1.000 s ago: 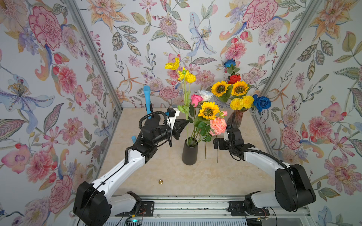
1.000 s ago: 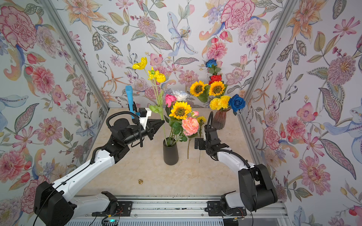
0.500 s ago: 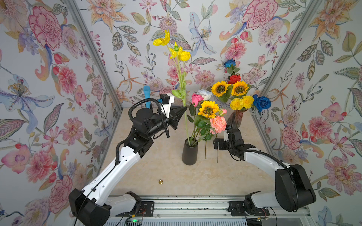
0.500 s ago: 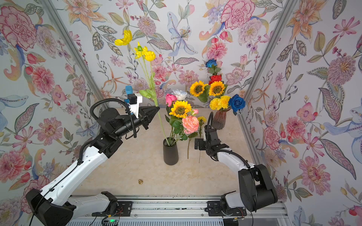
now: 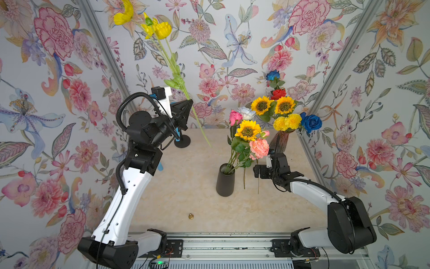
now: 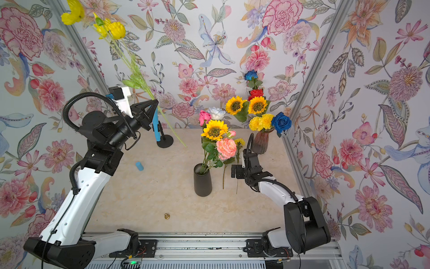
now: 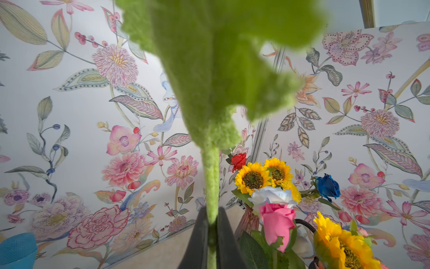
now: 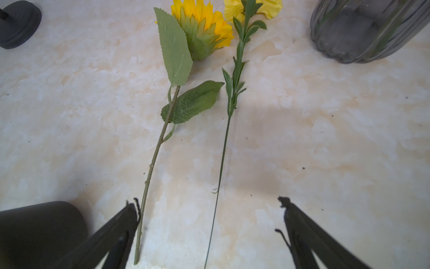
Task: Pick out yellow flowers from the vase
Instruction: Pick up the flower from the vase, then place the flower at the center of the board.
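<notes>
floral-papered booth, marble-look tabletop (image 5: 176, 200).

around:
- black vase (image 5: 225, 184) mid-table, holding a sunflower (image 5: 247, 130), pink rose (image 5: 235, 116), white rose (image 5: 247, 113) and peach rose (image 5: 258, 148). this bunch stands between the two arms.
- ribbed glass vase (image 6: 260, 143) in the back right corner, with two sunflowers (image 5: 262, 106), yellow pompoms (image 5: 287, 122), blue roses (image 5: 311, 123) and a red rose (image 5: 278, 93).
- blue tool on a black stand (image 6: 155, 127) at the back left, just behind the left arm's fingers in both top views.
- small blue cylinder (image 6: 139, 166) and a small brass piece (image 5: 190, 216) loose on the table.

left gripper (image 5: 189, 102): up high, left of the black vase, jaws pinched tight on the fuzzy green stem of a yellow spray (image 5: 160, 29). blooms sit up near the top of the wall. the stem's lower end hangs free below the jaws, above the table and well apart from the vase. in the left wrist view a green leaf fills the upper middle of the frame.

right gripper (image 8: 208, 205): low, just beside the black vase, jaws spread wide, nothing in them. two flowers lie flat on the table ahead of it. a loose sunflower (image 8: 202, 25) has its stem running just beside one fingertip; touching or not, can't tell. a thin-stemmed yellow flower (image 8: 223, 151) lies between the fingers. both heads point away from the gripper.
</notes>
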Controlling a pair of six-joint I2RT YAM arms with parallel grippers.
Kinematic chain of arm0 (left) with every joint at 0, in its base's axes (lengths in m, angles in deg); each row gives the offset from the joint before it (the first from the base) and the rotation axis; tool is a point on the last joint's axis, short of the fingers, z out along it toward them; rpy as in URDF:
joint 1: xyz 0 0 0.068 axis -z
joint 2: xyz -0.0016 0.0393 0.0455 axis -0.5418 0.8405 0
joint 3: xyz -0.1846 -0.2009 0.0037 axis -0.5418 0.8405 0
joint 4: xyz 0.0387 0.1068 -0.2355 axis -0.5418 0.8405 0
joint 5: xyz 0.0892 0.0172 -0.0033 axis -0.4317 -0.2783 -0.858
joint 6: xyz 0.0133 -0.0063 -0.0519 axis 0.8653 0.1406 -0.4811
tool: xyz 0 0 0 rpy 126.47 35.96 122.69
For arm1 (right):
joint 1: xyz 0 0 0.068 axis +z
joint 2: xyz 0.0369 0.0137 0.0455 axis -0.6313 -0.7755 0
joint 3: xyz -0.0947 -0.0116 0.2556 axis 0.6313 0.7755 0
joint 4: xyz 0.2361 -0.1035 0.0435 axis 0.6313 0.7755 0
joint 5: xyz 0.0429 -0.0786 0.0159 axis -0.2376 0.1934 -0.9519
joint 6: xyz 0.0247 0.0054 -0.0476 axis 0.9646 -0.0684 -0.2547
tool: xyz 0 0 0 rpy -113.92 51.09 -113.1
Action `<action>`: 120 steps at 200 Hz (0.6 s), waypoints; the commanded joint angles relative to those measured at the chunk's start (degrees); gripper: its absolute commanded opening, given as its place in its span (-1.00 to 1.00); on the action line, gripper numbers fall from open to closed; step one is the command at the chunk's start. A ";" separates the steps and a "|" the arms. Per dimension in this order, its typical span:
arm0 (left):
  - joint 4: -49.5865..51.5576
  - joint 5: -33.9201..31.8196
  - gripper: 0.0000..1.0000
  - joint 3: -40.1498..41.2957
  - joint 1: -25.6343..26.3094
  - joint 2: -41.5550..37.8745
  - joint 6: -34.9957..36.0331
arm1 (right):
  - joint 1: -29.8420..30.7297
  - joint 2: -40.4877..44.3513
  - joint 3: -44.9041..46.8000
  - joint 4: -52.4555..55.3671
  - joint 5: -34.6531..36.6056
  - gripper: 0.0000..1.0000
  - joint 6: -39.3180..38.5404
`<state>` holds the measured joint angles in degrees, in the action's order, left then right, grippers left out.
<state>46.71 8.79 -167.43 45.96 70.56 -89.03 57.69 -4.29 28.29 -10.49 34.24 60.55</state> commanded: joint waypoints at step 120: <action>-23.36 5.33 -1.00 17.45 0.47 8.25 -18.41 | -0.80 6.81 5.79 -11.06 -11.40 0.99 0.50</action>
<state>29.75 13.99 -150.65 43.95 78.08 -106.02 56.95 1.22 32.84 -16.91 27.40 60.55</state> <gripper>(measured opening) 0.087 0.995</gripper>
